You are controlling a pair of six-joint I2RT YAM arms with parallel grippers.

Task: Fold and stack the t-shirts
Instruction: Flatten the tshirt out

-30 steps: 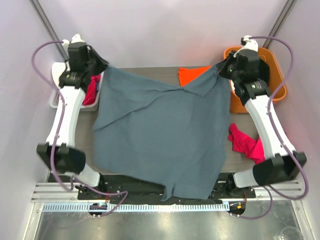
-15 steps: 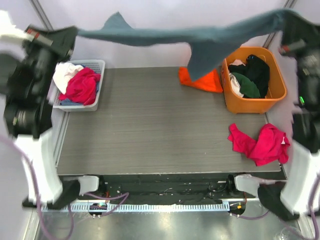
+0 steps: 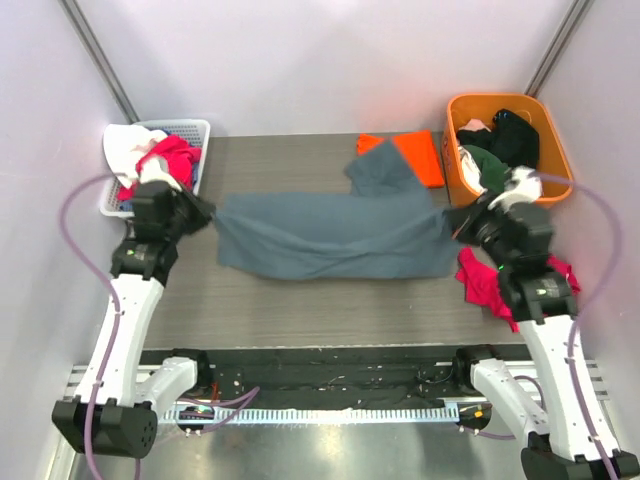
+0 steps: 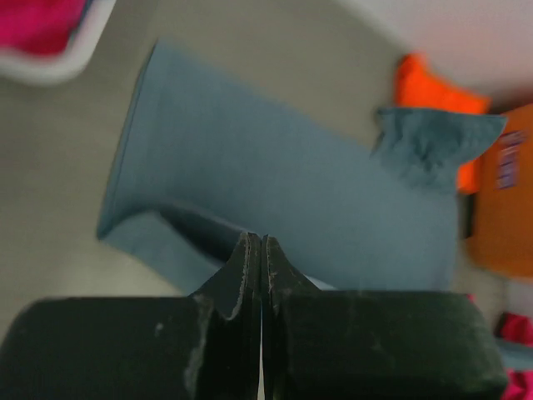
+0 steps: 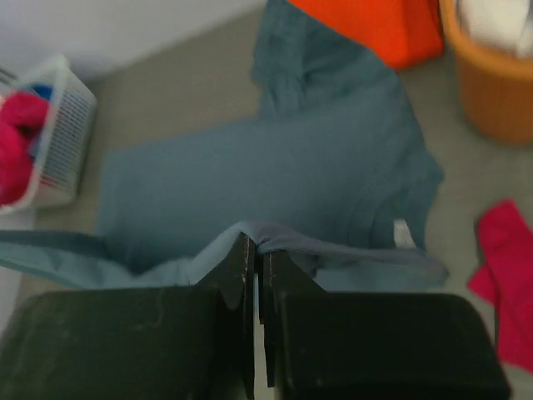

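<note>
**Left gripper [image 3: 205,213] and right gripper [image 3: 455,222] both clamped on the blue-grey t-shirt [image 3: 330,235]**

Starting on the left wrist camera, the fingers [image 4: 241,267] are pressed together with no gap I can see. A ridge of blue-grey cloth rises straight up into them, so the left gripper [image 4: 256,242] has hold of the shirt's left end. It's the same on the right wrist camera. The right gripper [image 5: 252,242] is closed tight, and a fold of the shirt [image 5: 275,183] is drawn up between its tips.

From overhead, the blue-grey t-shirt lies as a long band across the middle of the table [image 3: 300,310], running from one gripper to the other. It looks doubled over on itself, with a rumpled lower edge. One sleeve [image 3: 375,172] sticks out toward the far side and reaches the edge of the orange t-shirt [image 3: 420,155].

The orange t-shirt lies flat at the far edge of the table, just beside the orange tub [image 3: 560,180]. I can see dark and white clothes piled in the tub. At the far left is a white basket [image 3: 195,130] holding pink and white garments. A loose pink garment [image 3: 485,285] is crumpled on the table at the right, partly hidden under the right arm and just beside the shirt's right end.

The left wrist view is soft, but I can still pick out the shirt [image 4: 275,192] and the orange t-shirt [image 4: 433,87] beyond it.
</note>
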